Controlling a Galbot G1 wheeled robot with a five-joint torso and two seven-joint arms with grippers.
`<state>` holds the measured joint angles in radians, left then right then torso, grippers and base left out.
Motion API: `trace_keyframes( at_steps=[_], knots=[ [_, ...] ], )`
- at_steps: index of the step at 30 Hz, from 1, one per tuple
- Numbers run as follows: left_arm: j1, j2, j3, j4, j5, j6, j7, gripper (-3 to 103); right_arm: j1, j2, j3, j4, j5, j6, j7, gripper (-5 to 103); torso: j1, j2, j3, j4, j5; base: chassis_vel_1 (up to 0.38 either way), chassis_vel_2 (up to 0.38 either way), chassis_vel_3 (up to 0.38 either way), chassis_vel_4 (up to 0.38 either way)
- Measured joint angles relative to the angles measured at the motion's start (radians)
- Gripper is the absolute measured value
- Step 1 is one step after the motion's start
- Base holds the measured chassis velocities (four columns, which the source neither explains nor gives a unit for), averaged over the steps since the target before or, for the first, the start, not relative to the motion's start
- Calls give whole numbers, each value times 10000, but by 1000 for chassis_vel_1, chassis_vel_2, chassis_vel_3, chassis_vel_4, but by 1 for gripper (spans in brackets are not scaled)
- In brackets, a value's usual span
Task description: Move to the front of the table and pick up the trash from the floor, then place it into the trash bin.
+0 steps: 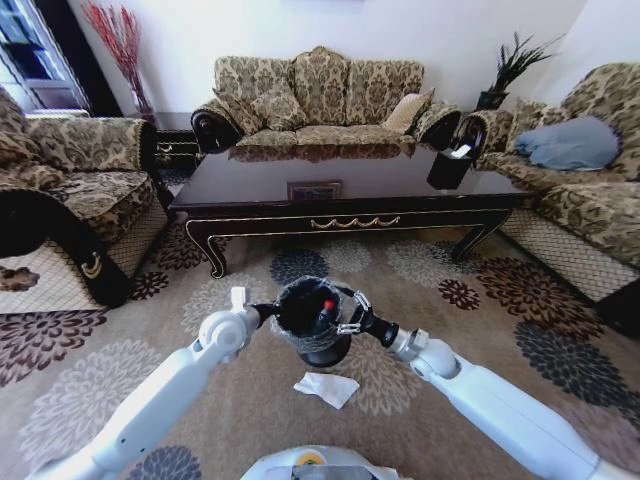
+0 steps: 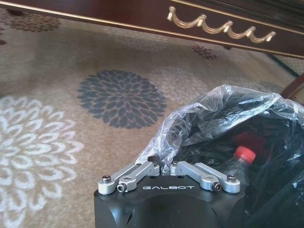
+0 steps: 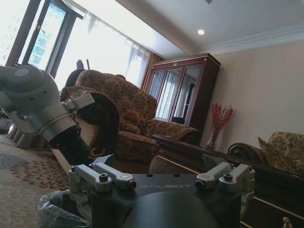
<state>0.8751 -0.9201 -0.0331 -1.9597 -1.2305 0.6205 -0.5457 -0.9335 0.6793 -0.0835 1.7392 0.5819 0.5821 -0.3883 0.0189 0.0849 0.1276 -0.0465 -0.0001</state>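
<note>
The trash bin (image 1: 310, 335), black with a crinkly clear bag (image 2: 223, 111), is held up off the floor (image 1: 450, 330) in front of the table (image 1: 350, 195). A clear bottle with a red cap (image 2: 244, 154) lies inside it. My left gripper (image 1: 268, 312) is at the bin's left rim, and in the left wrist view it (image 2: 161, 165) is shut on the edge of the bag. At the right rim my right gripper (image 1: 346, 318) stands open, its links spread wide (image 3: 164, 178). A crumpled white paper (image 1: 327, 388) lies on the carpet just in front of the bin.
Patterned sofas stand at the left (image 1: 70, 190), the back (image 1: 320, 100) and the right (image 1: 570, 170). A black tissue box (image 1: 448, 166) sits on the table's right end. Open carpet lies left and right of the bin.
</note>
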Motion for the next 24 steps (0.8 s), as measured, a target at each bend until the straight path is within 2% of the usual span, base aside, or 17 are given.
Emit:
trace_keyframes(
  at_steps=[4, 5, 8, 9, 12, 14, 18, 24],
  knots=[
    [797, 445, -1208, -421, -54, 123, -55, 4, -146, -384, 417, 87, 451, -228, 100, 100, 0, 0, 0, -3, -2, 0, 0, 0, 0],
    [797, 445, -1208, -421, -54, 123, -55, 4, -146, -384, 417, 87, 451, -228, 100, 100, 0, 0, 0, -3, -2, 0, 0, 0, 0],
    [1592, 1075, -2387, -708, -51, 164, 85, 4, -367, -592, 796, 88, 595, -419, 279, 100, 0, 1, -1, 3, 2, 0, 0, 0, 0],
    [1592, 1075, -2387, -708, -51, 164, 85, 4, -367, -592, 796, 88, 595, -419, 279, 100, 0, 1, -1, 3, 2, 0, 0, 0, 0],
    [2376, 1376, -3428, -1082, -25, 165, 171, 4, -667, -724, 1041, 66, 677, -739, 783, 100, 0, 2, -1, 6, 1, 0, 0, 0, 0],
    [2533, 1376, -3627, -1205, -22, 165, 177, 4, -754, -762, 1048, 64, 822, -902, 955, 100, 0, 2, -1, 3, 0, 0, 0, 0, 0],
    [3065, 1363, -4297, -1733, -47, 171, 173, 4, -986, -812, 975, -250, 1474, -1872, 1971, 100, 0, 2, -1, -4, 1, 0, 0, 0, 0],
    [3642, 1570, -4939, -2194, -109, 191, 132, 4, -1071, -740, 924, -682, 2609, -2487, 2432, 100, 0, 2, -1, 0, 1, 0, 0, 0, 0]
  ],
)
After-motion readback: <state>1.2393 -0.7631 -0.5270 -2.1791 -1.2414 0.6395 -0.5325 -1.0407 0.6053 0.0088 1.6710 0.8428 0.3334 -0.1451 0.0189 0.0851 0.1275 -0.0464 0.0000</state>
